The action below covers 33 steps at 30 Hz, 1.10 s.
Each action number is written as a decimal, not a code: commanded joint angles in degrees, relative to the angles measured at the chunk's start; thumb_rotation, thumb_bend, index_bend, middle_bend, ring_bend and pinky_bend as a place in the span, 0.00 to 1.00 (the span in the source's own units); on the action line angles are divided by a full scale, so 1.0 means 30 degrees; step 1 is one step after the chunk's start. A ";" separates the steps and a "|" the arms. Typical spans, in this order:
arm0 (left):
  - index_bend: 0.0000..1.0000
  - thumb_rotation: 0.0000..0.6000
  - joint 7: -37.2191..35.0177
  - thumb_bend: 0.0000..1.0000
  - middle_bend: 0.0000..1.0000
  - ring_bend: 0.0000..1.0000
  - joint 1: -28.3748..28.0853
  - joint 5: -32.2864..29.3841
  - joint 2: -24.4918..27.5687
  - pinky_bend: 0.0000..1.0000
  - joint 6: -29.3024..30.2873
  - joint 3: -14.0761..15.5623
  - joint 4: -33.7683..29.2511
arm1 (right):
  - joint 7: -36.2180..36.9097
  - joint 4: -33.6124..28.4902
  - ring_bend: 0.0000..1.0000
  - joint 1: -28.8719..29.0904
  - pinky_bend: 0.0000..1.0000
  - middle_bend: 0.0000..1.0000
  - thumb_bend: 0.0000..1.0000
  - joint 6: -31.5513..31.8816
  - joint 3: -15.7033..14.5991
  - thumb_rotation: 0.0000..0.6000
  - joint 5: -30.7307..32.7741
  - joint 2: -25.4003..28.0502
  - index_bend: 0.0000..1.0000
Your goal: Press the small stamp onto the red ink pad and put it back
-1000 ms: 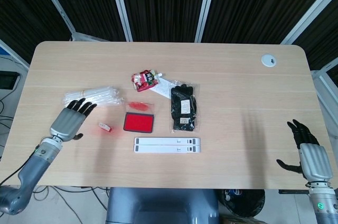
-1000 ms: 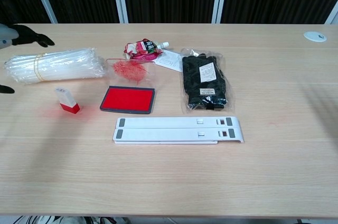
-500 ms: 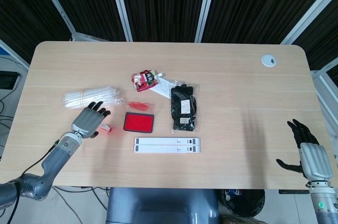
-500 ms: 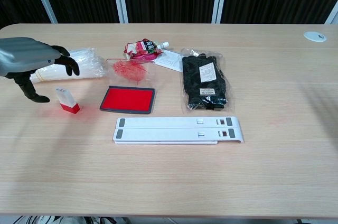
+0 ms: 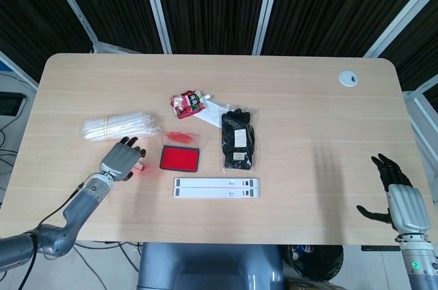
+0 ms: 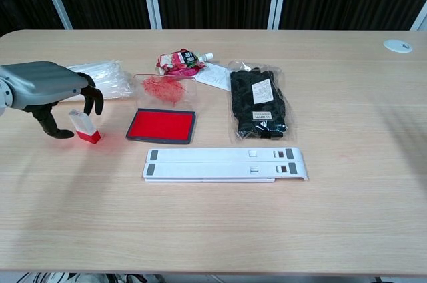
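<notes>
The small stamp [image 6: 84, 127], white with a red base, stands upright on the table left of the red ink pad [image 6: 161, 126]. My left hand [image 6: 47, 85] hovers over it, thumb on its left and fingers hanging at its right, with no clear contact. In the head view the left hand [image 5: 122, 160] covers most of the stamp [image 5: 140, 166], just left of the ink pad [image 5: 179, 159]. My right hand [image 5: 404, 198] hovers at the table's near right edge, fingers spread and empty.
A bundle of clear straws [image 6: 100, 73] lies behind the left hand. A red snack packet [image 6: 179, 61], a clear lid with a red smear [image 6: 165, 87], bagged black gloves [image 6: 259, 104] and a white bar stand [image 6: 225, 163] surround the pad.
My left hand has moved right and down, from beside the straws to over the stamp, fingers now curving down around it. The right hand has stayed put.
</notes>
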 commanded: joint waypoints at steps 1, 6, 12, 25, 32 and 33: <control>0.37 1.00 -0.0103 0.27 0.40 0.11 -0.0051 0.0062 -0.0120 0.18 0.0074 0.0118 0.0139 | -0.0016 -0.0030 0.00 -0.0004 0.18 0.00 0.07 0.0004 0.0004 1.00 0.0024 -0.0001 0.00; 0.39 1.00 -0.0242 0.32 0.42 0.11 -0.0136 0.0099 -0.0205 0.18 0.0179 0.0270 0.0388 | -0.0046 -0.0090 0.00 0.0009 0.18 0.00 0.07 -0.0024 0.0012 1.00 0.0063 0.0012 0.00; 0.43 1.00 -0.0384 0.36 0.44 0.12 -0.0213 0.0123 -0.0237 0.18 0.0299 0.0453 0.0507 | -0.0009 -0.0116 0.00 -0.0007 0.18 0.00 0.07 -0.0032 0.0007 1.00 0.0112 0.0012 0.00; 0.47 1.00 -0.0423 0.36 0.44 0.12 -0.0277 0.0020 -0.0221 0.18 0.0609 0.0754 0.0594 | 0.0014 -0.0080 0.00 -0.0019 0.18 0.00 0.08 0.0001 -0.0022 1.00 0.0047 0.0024 0.00; 0.52 1.00 -0.0469 0.40 0.48 0.17 -0.0297 0.0003 -0.0287 0.23 0.0759 0.0882 0.0661 | 0.0008 -0.0121 0.00 -0.0022 0.18 0.00 0.08 0.0013 -0.0018 1.00 0.0056 0.0029 0.00; 0.53 1.00 -0.0469 0.41 0.50 0.19 -0.0294 0.0021 -0.0302 0.24 0.0797 0.0903 0.0678 | 0.0004 -0.0123 0.00 -0.0020 0.18 0.00 0.08 0.0018 -0.0018 1.00 0.0045 0.0032 0.00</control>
